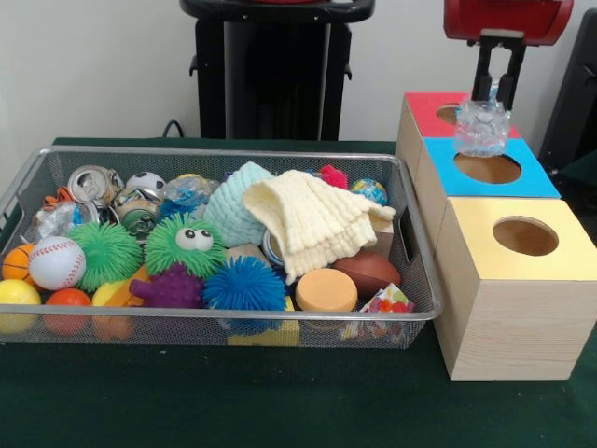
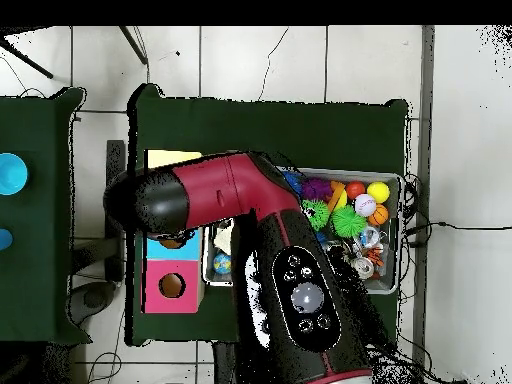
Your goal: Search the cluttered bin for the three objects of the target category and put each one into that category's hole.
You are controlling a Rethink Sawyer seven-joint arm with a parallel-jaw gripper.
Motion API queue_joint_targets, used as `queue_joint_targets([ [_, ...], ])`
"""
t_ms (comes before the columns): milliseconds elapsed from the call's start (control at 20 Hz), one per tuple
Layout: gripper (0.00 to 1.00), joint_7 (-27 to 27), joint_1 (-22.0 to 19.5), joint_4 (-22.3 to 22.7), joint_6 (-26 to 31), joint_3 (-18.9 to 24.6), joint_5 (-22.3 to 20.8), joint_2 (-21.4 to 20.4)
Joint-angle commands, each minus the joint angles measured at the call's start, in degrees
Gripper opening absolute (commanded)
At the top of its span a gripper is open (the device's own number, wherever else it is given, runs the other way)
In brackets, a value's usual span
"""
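Note:
My gripper (image 1: 494,101) hangs at the top right of the front view, shut on a crumpled clear plastic bottle (image 1: 482,127). The bottle hangs just above the blue-topped box (image 1: 522,177), at the far edge of its round hole (image 1: 488,168) and in front of the red-topped box (image 1: 431,110). The wire mesh bin (image 1: 224,152) sits to the left, full of clutter. Another clear crumpled bottle (image 1: 187,193) lies at the bin's back, and clear plastic (image 1: 54,220) shows at its left end. In the overhead view the arm (image 2: 290,270) hides the gripper and bottle.
A yellow-topped box (image 1: 508,280) stands nearest the camera. The bin holds metal cans (image 1: 93,182), spiky balls (image 1: 191,245), a baseball (image 1: 56,262), a cream knitted cloth (image 1: 312,219), a toy football (image 1: 367,273) and other toys. The overhead view shows the bin (image 2: 398,215) and the red box (image 2: 172,287).

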Motion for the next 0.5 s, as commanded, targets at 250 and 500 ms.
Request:
queue_joint_targets([
  [250, 0.0, -13.37, -3.82, -2.47, -9.61, 5.72, -6.32, 3.45],
  [500, 0.0, -15.12, -4.85, -2.3, -13.34, 8.01, -9.14, 1.42],
])
